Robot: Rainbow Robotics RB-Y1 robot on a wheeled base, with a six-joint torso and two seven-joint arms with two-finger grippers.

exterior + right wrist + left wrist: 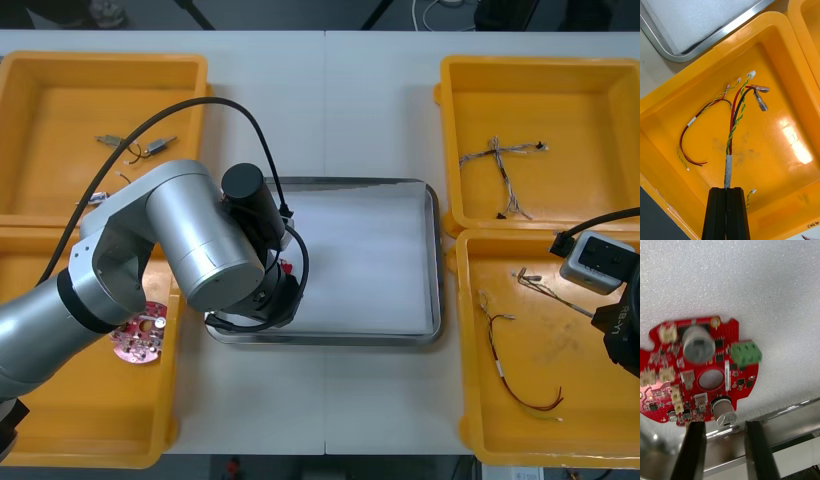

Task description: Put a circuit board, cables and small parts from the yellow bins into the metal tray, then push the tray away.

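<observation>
A round red circuit board [702, 371] with a green connector lies on the white inside of the metal tray [760, 285], near its rim. My left gripper [725, 425] is open just off the board's edge, with one finger [692, 450] at each side of a capacitor there. In the front view the left arm [200, 240] covers the tray's [432, 260] left end, and a bit of red board [287, 266] peeks out beneath it. Over the near right yellow bin [790, 157], my right gripper [726, 189] is shut on a red, black and yellow-green cable [732, 127].
A second circuit board [140, 335] lies in the near left bin. Small metal parts [150, 147] sit in the far left bin and a twisted cable [505, 170] in the far right one. A loose red cable [520, 385] stays in the near right bin.
</observation>
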